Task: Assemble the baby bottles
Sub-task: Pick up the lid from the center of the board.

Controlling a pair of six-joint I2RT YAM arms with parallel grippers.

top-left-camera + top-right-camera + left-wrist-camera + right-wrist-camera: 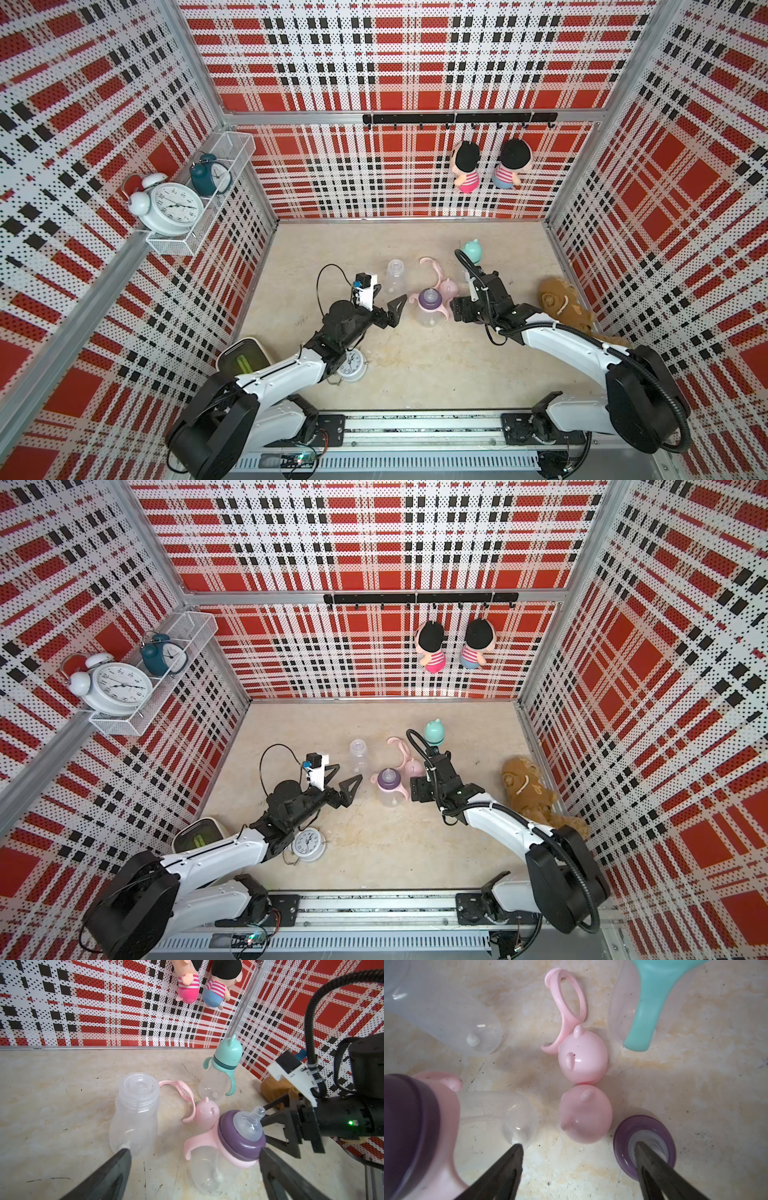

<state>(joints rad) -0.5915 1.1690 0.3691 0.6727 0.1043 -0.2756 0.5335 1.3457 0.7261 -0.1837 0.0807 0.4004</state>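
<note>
Beige marbled tabletop, enclosed by red, black and white plaid perforated walls.
Far left: white wire shelf carrying large white alarm clock and teal alarm clock.
Near left: small white alarm clock lying flat under left arm.
Left gripper: level, reaching right, jaws spread wide, empty; one fingertip beside base of upright clear uncapped plastic bottle, other beside next item's collar.
Centre: upright pink-handled bottle with purple nipple collar; beyond it, loose pink two-handled ring against pink eared dome cap.
Right gripper: tilted down just right of that bottle, jaws parted, nothing clasped.
Far: upright teal capped bottle.
Right edge: brown plush toy.
Right wrist view alone: second pink dome cap and loose purple nipple collar, one fingertip over its nipple; both top views hide these beneath right arm.
</note>
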